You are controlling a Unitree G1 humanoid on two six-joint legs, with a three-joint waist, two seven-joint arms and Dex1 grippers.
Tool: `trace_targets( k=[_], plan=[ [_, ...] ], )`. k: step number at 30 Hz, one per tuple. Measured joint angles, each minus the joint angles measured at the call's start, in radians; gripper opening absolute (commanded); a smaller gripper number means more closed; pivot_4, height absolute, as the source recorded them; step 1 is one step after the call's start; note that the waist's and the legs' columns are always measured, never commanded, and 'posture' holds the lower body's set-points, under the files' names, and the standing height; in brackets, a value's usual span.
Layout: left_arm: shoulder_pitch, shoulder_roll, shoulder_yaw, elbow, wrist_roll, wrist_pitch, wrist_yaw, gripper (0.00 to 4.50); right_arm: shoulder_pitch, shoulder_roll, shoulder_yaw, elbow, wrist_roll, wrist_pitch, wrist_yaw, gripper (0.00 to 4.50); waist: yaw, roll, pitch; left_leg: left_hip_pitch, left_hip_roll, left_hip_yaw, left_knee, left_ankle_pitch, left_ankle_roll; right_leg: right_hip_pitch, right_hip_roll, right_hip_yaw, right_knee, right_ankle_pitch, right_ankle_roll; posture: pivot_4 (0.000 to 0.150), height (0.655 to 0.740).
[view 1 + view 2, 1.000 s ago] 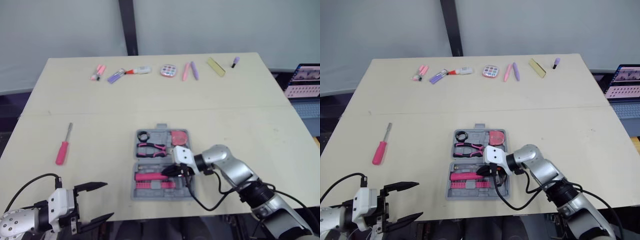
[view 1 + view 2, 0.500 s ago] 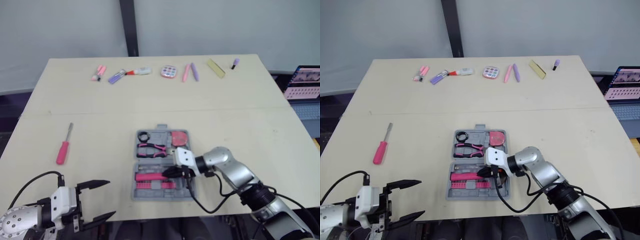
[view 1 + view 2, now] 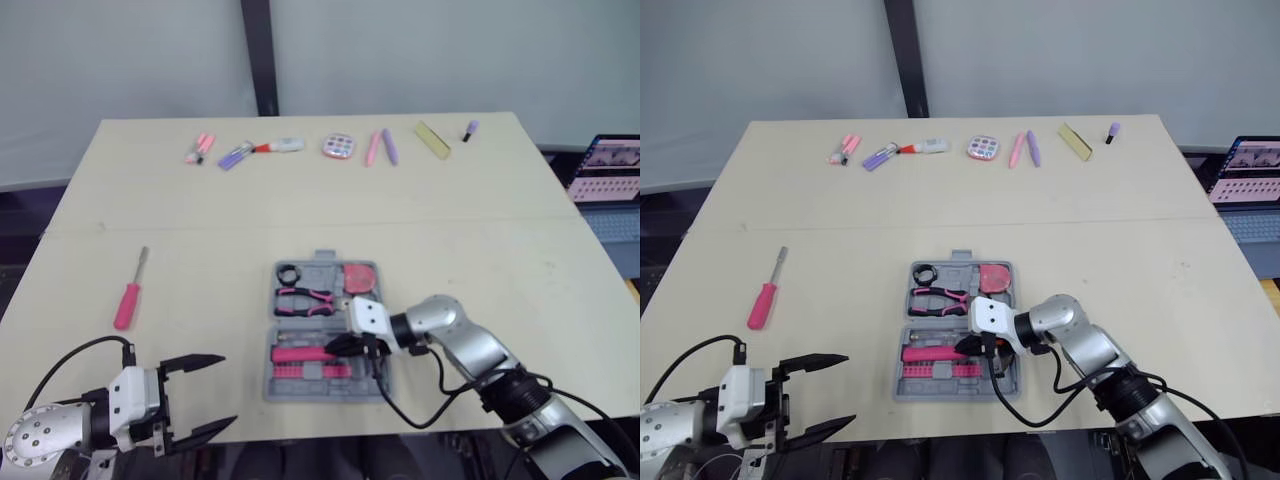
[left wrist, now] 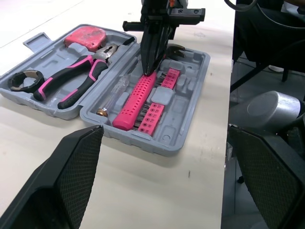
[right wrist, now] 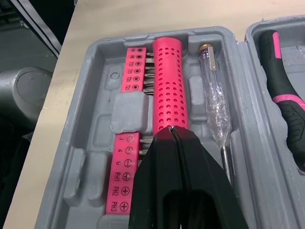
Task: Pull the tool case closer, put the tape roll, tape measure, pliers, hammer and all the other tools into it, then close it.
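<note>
The grey tool case [image 3: 320, 264] lies open at the table's near middle. Its far half holds the black tape roll [image 3: 287, 272], the pink-and-black pliers [image 3: 305, 298] and the red tape measure [image 3: 359, 275]. The near half holds the pink hammer handle [image 5: 169, 90], a bit rack and a clear tester screwdriver [image 5: 214, 105]. My right gripper [image 3: 345, 346] is shut, its tips resting on the end of that handle. My left gripper [image 3: 228, 390] stands open at the table's near-left edge, holding nothing. A pink screwdriver [image 3: 126, 303] lies on the table left of the case.
Pens, markers and a round palette [image 3: 338, 146] line the table's far edge. A laptop [image 3: 610, 165] sits off the right side. Bare tabletop lies between the pink screwdriver and the case.
My left gripper has edged slightly forward and to the right, still open. The right gripper stays shut on the hammer handle's end. The camera has shifted a little.
</note>
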Motion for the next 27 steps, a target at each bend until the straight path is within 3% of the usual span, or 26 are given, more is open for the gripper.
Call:
trace_targets(
  k=[20,24,27],
  plan=[
    [-0.019,0.0,-0.025,0.0,0.0,0.0,-0.006,4.5,0.018,0.007,0.007,0.058,-0.009,-0.071,-0.013,0.04,0.002,0.001,-0.019,0.003,0.0,-0.004,-0.001,-0.001,0.0,0.007,0.0,-0.004,-0.004,0.0,0.0,0.15,0.74],
    [-0.034,0.003,-0.033,-0.005,0.0,0.013,0.0,4.5,0.029,0.007,0.018,0.09,-0.021,-0.106,-0.022,0.04,0.004,0.002,-0.023,0.016,0.0,-0.004,-0.004,-0.004,0.002,0.022,0.0,-0.005,-0.01,-0.001,-0.001,0.15,0.74],
    [-0.042,0.005,-0.033,-0.012,0.0,0.021,0.002,4.5,0.03,0.007,0.024,0.103,-0.022,-0.12,-0.024,0.04,0.003,0.006,-0.029,0.017,0.0,-0.004,-0.005,-0.006,0.006,0.024,0.0,-0.005,-0.013,-0.001,-0.001,0.15,0.74]
  ],
)
